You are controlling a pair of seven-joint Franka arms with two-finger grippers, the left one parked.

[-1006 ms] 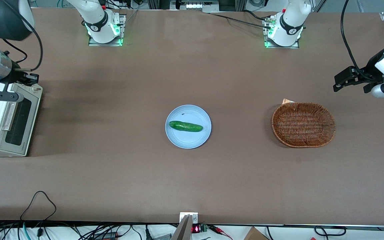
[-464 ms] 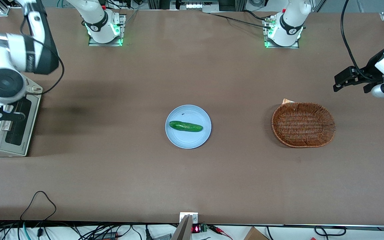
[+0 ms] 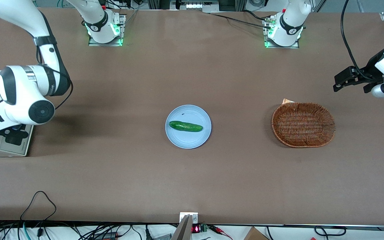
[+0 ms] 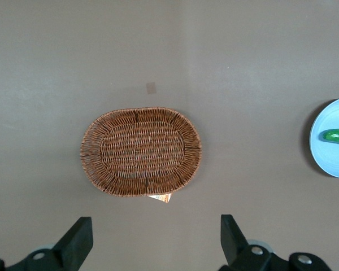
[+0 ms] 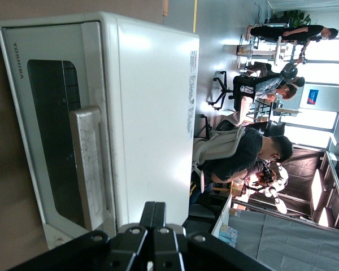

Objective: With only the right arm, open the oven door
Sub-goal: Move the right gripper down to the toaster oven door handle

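I judged this the approach step: the oven door (image 5: 51, 141) sat flush against the oven (image 5: 152, 113) at the working arm's end of the table, not yet opened. The right arm (image 3: 25, 100) hung over it w/ the gripper (image 5: 153, 217) above the box, fingers pressed together, holding nothing. Next move, imo: part the fingers, get them round the silver handle (image 5: 89, 164), then pull the door down. The right wrist view showed the door, glass and handle plainly. The front view hid most of that under the arm. The left wrist view gave only the basket (image 4: 141, 151) and the plate (image 4: 333, 164).
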